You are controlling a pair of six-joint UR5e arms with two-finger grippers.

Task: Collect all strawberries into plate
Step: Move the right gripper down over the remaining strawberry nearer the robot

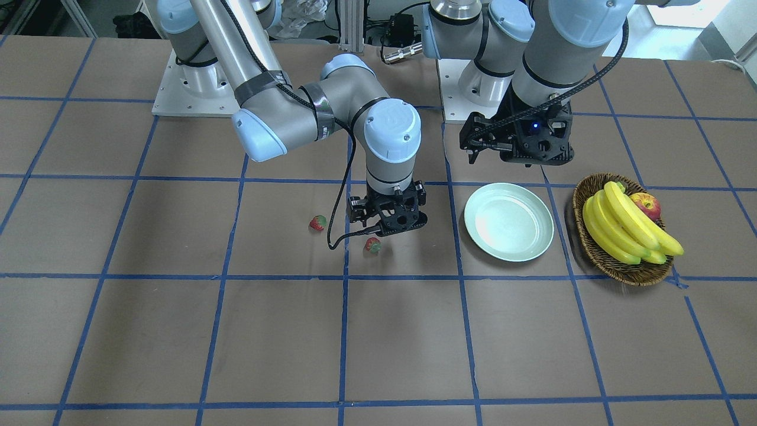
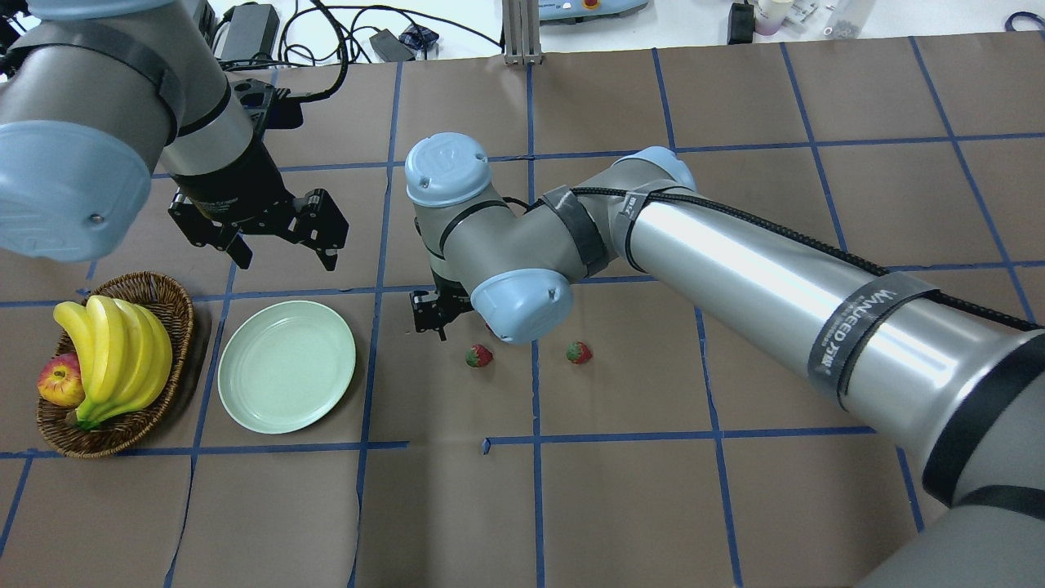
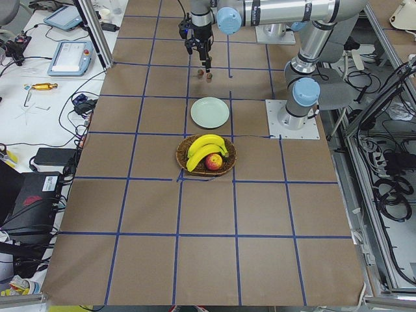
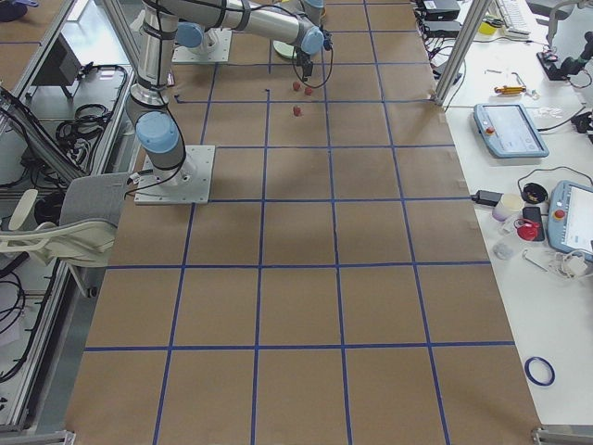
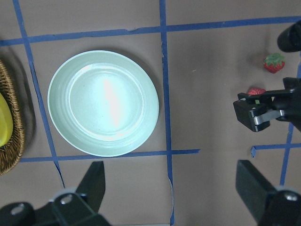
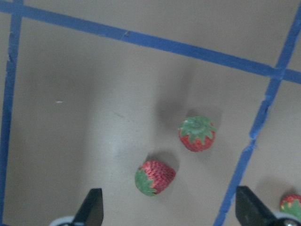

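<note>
strawberries lie below the spread right claw.

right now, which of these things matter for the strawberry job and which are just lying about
For the job: three strawberries; mint-green plate.
Lying about: wicker basket; bananas; apple.

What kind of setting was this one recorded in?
Most likely a robotics lab cell: the left arm and right arm are bolted to a table marked with a blue tape grid, and teach pendants lie on a side bench.
</note>
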